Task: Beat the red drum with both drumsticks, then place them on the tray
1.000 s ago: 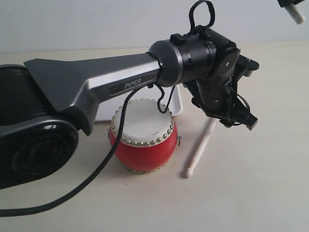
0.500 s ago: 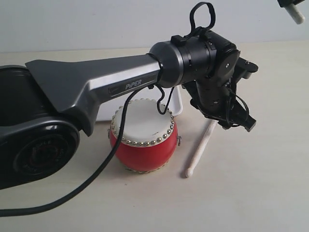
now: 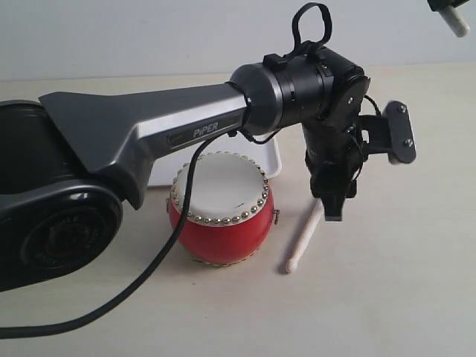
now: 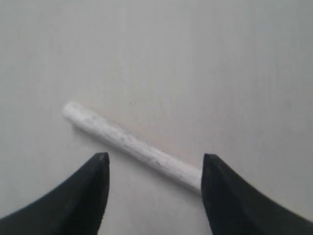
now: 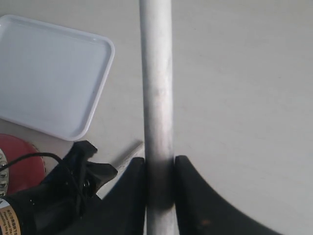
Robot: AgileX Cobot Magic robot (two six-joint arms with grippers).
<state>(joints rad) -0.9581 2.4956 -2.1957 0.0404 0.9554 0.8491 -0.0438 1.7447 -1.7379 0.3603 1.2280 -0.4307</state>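
Note:
The red drum [image 3: 221, 216] stands on the table with its cream skin up. One drumstick [image 3: 303, 239] lies flat on the table just to the drum's right. My left gripper [image 3: 332, 208] hangs over that stick's upper end, pointing down. In the left wrist view it [image 4: 155, 162] is open, with the stick [image 4: 127, 141] lying between and just past the fingertips, untouched. My right gripper [image 5: 159, 164] is shut on the other drumstick [image 5: 156, 88], whose end [image 3: 455, 22] shows at the exterior view's top right. The white tray [image 5: 49, 73] lies behind the drum.
The left arm's long grey link [image 3: 149, 134] spans the view above the drum and hides most of the tray [image 3: 274, 160]. A black cable [image 3: 160, 253] loops down in front of the drum. Bare tabletop [image 3: 401, 282] lies right of the stick.
The left wrist has turned about its axis: its camera mount has swung out to the right and the fingers now point down at a slant over the lying stick. Drum and stick have not moved.

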